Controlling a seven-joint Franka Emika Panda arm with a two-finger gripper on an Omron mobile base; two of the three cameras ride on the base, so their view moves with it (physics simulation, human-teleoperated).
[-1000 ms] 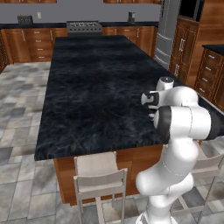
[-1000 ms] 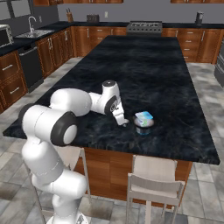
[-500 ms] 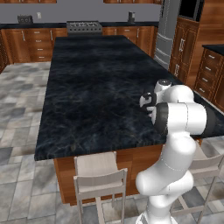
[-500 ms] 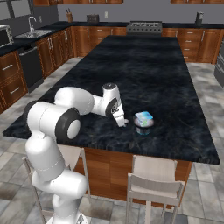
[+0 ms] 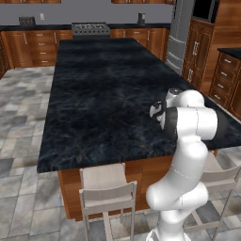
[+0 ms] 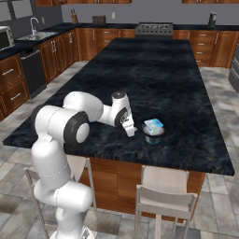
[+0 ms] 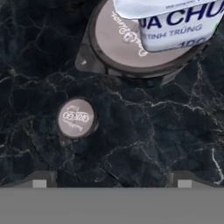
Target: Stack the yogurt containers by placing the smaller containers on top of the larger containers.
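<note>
The dark marble counter [image 6: 186, 93] carries everything. The gripper [image 6: 130, 129] hangs low with jaws spread wide, holding nothing. Just beside it, the squarish blue-topped tub [image 6: 153, 125] sits on the big round tub [image 7: 127, 41]. A tiny round tub [image 7: 76, 117] lies nearby.

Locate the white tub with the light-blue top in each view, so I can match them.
Left base view: not seen.
Right base view: the white tub sits atop a round container, right of the gripper.
Hand view: top right, on the same round container.
Shared landmark: black countertop.
</note>
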